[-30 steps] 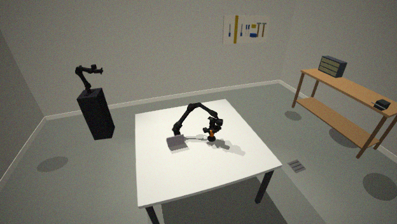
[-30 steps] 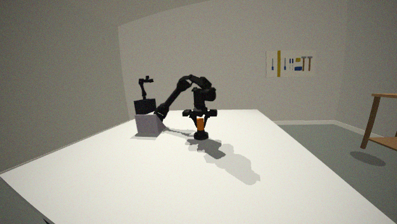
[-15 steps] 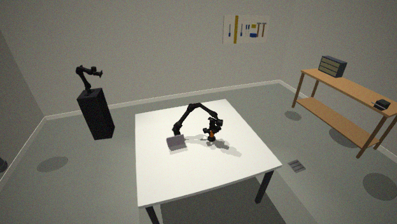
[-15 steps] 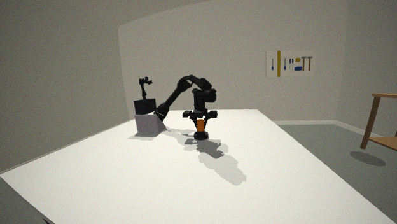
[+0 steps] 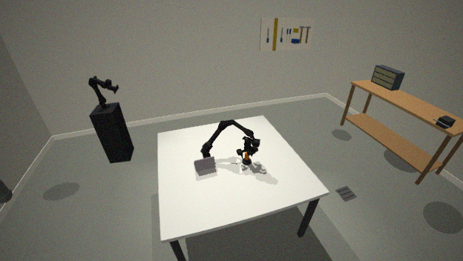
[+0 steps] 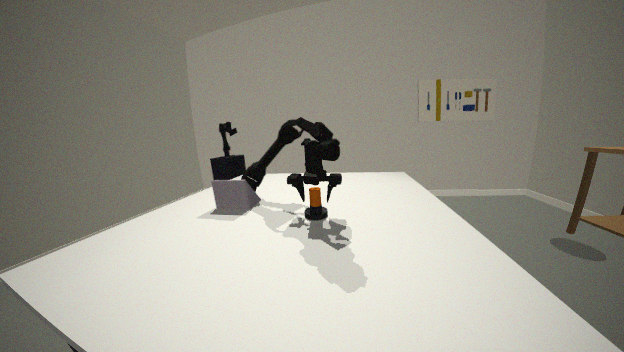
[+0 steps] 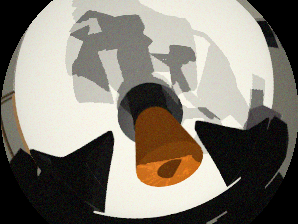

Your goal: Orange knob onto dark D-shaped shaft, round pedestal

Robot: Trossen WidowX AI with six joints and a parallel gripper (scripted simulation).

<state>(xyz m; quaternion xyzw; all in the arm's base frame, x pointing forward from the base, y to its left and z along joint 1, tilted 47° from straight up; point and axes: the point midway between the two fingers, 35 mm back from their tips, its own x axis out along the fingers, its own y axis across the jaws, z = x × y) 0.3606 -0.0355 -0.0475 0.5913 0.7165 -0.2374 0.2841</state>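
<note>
The orange knob (image 5: 246, 156) (image 6: 315, 197) (image 7: 164, 143) stands upright on the dark round pedestal (image 5: 246, 162) (image 6: 316, 214) (image 7: 135, 104), its base down against the pedestal. The shaft is hidden inside the knob; a dark hole shows in the knob's top in the wrist view. My gripper (image 5: 246, 153) (image 6: 315, 196) (image 7: 156, 131) is open, one finger on each side of the knob with a gap to it on both sides. The fingertips hang level with the knob's upper half.
The arm's grey base block (image 5: 205, 165) (image 6: 231, 195) stands on the white table (image 5: 230, 207) (image 6: 200, 300) left of the pedestal. A second dark arm on a black column (image 5: 111, 131) stands on the floor beyond. A wooden shelf (image 5: 408, 122) is far right.
</note>
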